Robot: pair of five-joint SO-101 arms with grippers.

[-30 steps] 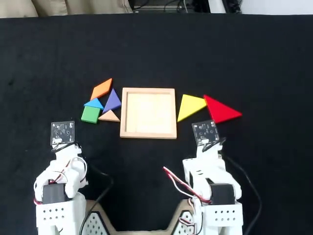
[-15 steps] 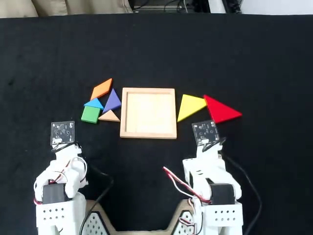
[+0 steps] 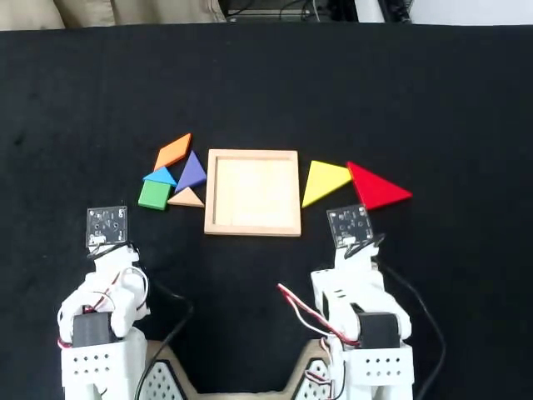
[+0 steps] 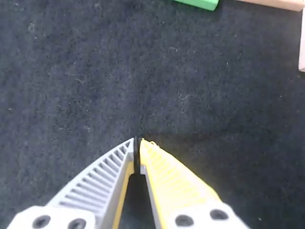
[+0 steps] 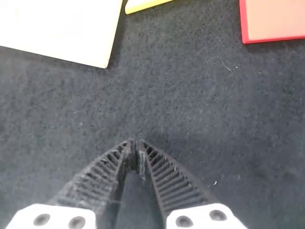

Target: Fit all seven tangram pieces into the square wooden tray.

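Square wooden tray [image 3: 252, 192] is seen at centre of the high view. Clustered just left of it: orange parallelogram [image 3: 173, 151], blue triangle [image 3: 161, 176], purple triangle [image 3: 191, 172], green square [image 3: 153, 195], tan triangle [image 3: 186, 197]. Just right: yellow triangle [image 3: 322, 180], red triangle [image 3: 375, 187]. Left gripper [image 4: 137, 141] and right gripper [image 5: 135, 142] are held with tips together over the black cloth [image 3: 266, 83].
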